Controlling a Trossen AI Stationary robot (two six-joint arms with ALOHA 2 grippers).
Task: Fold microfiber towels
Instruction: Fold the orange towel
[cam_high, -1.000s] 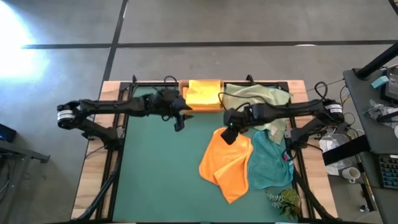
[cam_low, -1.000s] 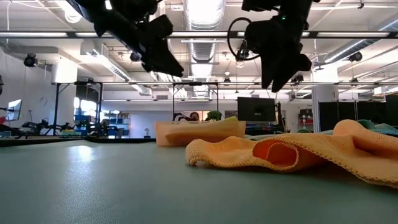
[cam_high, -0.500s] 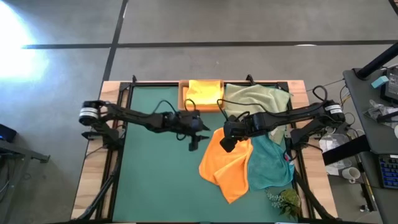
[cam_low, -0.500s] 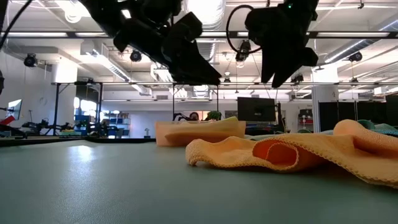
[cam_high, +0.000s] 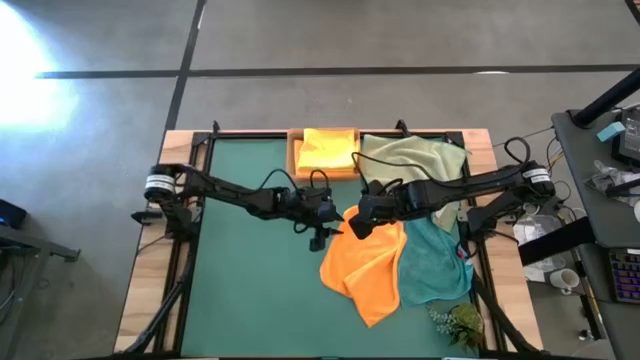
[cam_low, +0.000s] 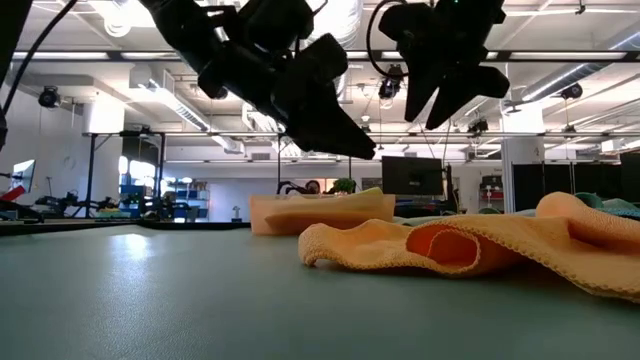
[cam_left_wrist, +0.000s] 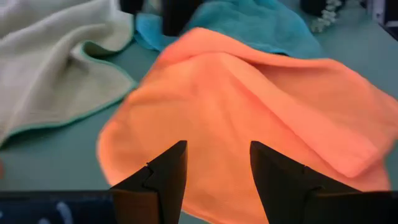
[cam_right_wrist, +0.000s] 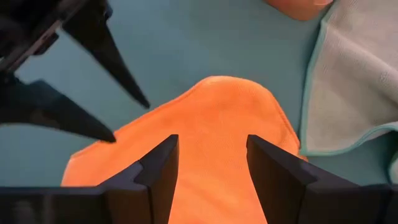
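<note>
Green mat (cam_high: 250, 290) bare on left | orange towel (cam_high: 365, 265) rumpled | left gripper (cam_high: 320, 238), right gripper (cam_high: 352, 226) agape above its far edge, empty

A dark green table mat (cam_high: 250, 290) fills the frame's centre; a small wooden tray (cam_high: 293, 160) at its top edge; a leafy sprig (cam_high: 458, 324) lower right.

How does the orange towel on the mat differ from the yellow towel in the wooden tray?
The orange towel lies loose and rumpled on the green mat; the yellow towel sits folded in the wooden tray. The orange covers more area. Both look like the same soft cloth.
</note>
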